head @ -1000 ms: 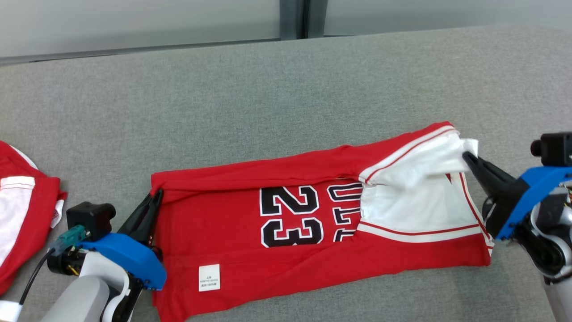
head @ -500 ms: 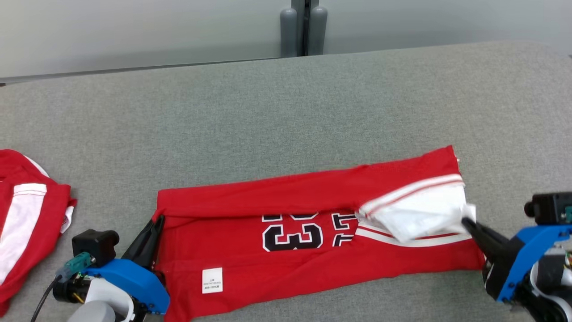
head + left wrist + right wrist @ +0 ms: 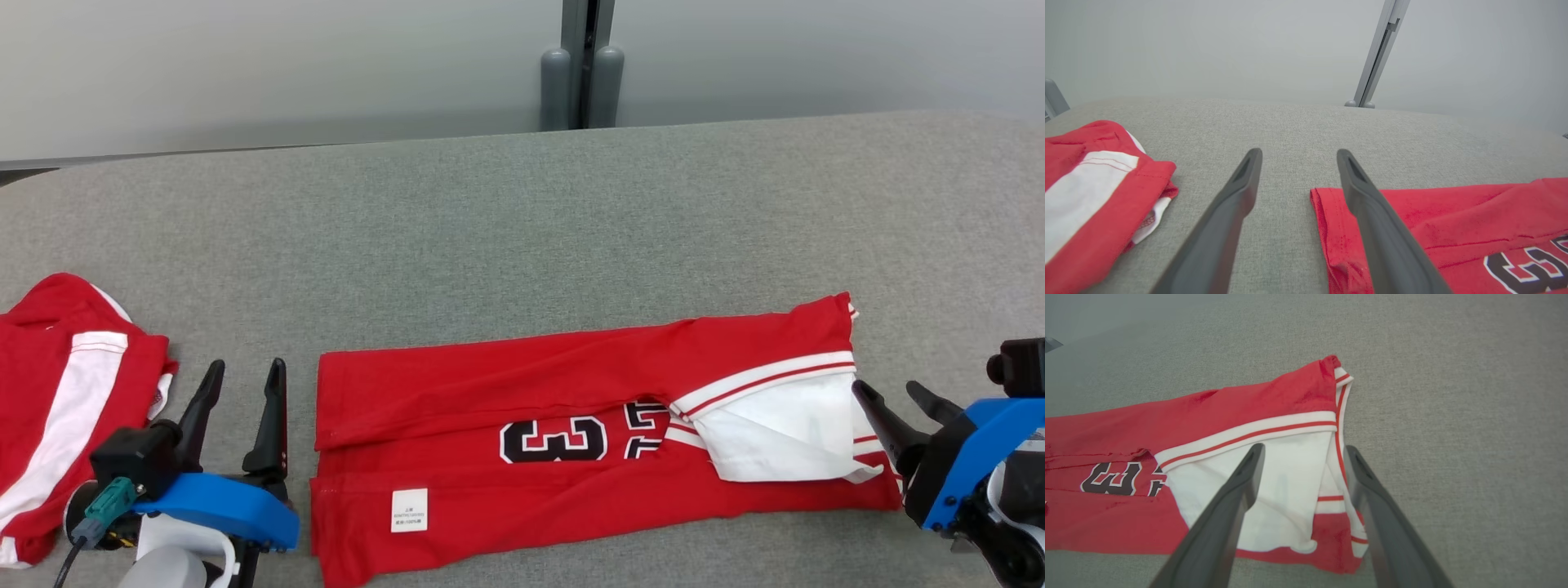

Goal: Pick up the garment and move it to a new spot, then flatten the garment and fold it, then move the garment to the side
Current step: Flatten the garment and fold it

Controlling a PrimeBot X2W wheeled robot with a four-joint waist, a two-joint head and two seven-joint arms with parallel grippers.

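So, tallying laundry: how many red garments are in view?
2: a folded jersey at centre, another garment bunched at the left edge. Others may lie offscreen.

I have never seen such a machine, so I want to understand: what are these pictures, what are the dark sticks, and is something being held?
This is a wheeled robot with two arms. The wide picture comes from a camera on its head, looking down at a grey padded surface. The other two come from cameras on its wrists; the dark sticks there are each gripper's two fingers. A red jersey, folded, lies flat between the left gripper and the right gripper. A second red and white garment lies at the far left. Both grippers are open and hold nothing.
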